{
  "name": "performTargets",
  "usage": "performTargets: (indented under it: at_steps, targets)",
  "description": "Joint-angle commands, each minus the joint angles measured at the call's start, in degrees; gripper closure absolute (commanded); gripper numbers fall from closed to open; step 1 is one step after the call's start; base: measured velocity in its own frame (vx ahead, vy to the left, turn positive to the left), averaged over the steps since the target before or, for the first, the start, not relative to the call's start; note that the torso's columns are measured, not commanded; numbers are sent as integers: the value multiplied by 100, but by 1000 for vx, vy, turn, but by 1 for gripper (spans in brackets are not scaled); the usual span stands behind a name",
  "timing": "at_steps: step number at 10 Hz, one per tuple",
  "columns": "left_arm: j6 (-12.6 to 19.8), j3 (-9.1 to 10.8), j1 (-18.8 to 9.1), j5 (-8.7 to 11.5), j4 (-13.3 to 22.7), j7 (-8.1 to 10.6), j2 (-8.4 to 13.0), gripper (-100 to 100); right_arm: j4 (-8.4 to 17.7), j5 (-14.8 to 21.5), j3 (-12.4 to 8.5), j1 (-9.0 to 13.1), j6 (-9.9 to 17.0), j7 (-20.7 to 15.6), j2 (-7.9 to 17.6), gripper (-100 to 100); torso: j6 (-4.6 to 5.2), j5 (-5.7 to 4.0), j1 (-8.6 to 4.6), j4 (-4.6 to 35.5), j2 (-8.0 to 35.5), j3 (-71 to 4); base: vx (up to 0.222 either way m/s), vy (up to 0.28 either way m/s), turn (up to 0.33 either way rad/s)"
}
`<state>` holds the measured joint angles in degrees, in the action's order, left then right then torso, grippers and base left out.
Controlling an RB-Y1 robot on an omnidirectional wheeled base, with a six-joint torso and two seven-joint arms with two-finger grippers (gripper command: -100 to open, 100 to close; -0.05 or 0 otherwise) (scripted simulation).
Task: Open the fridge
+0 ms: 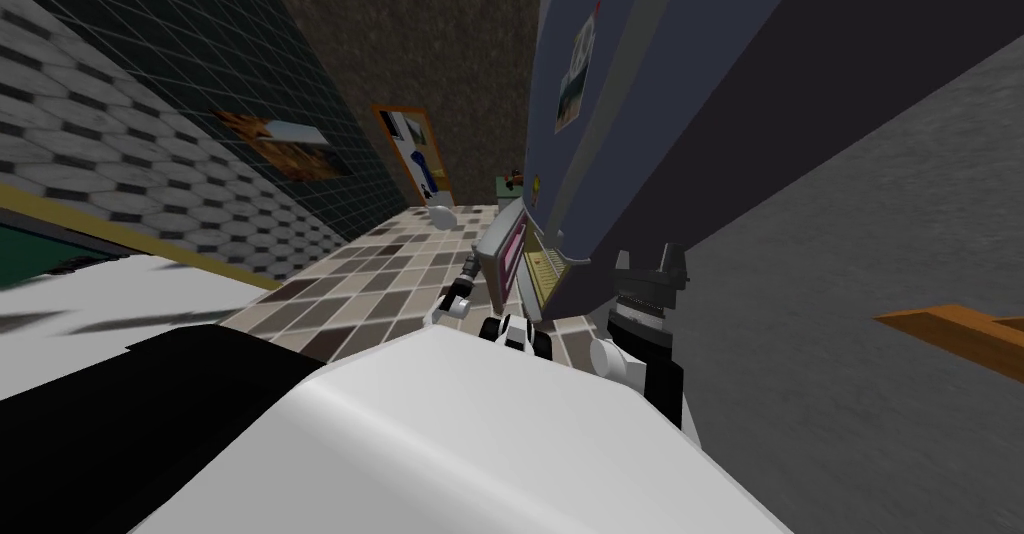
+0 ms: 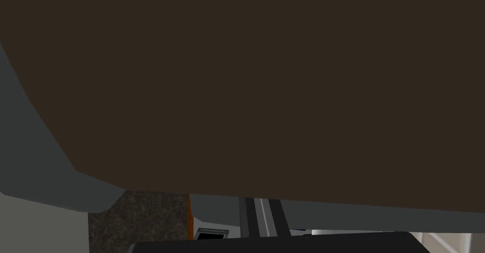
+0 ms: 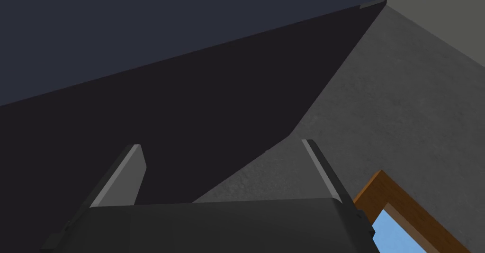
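Just ahead of the right claw [image 3: 221, 143] stands the fridge [image 1: 640, 88]. Its dark side panel faces the blades, and its blue-grey front lies round the corner, on the side nearer the left arm [image 1: 462, 293]. The blades are spread wide with nothing between them (no handle shows here). The fridge's long edge runs upright, across the claw's line. I judge the front closer to the left arm, so this claw would have to round that corner.
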<state>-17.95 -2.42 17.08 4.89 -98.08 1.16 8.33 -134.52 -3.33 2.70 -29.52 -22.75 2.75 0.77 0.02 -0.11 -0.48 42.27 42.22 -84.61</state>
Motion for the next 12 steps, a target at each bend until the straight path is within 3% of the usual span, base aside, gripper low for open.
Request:
performTargets:
  at_steps: [1,8,12]
  targets:
    - [292,54,45,-103,-201,-75,280,-100,0,0,1,0,0,0,-1,0,3,-7,-16,0,4,2,9,-7,-5]
    - [852,157,129,-299,-570,-217,812,-100,-1,0,1,0,0,0,-1,0,1,-36,-3,4,-18,0,3,-11,-3]
    - [1359,250,205,-477,-901,-346,1293,-100,0,0,1,0,0,0,-1,0,22,-8,24,18,-8,-7,8,-9,-8]
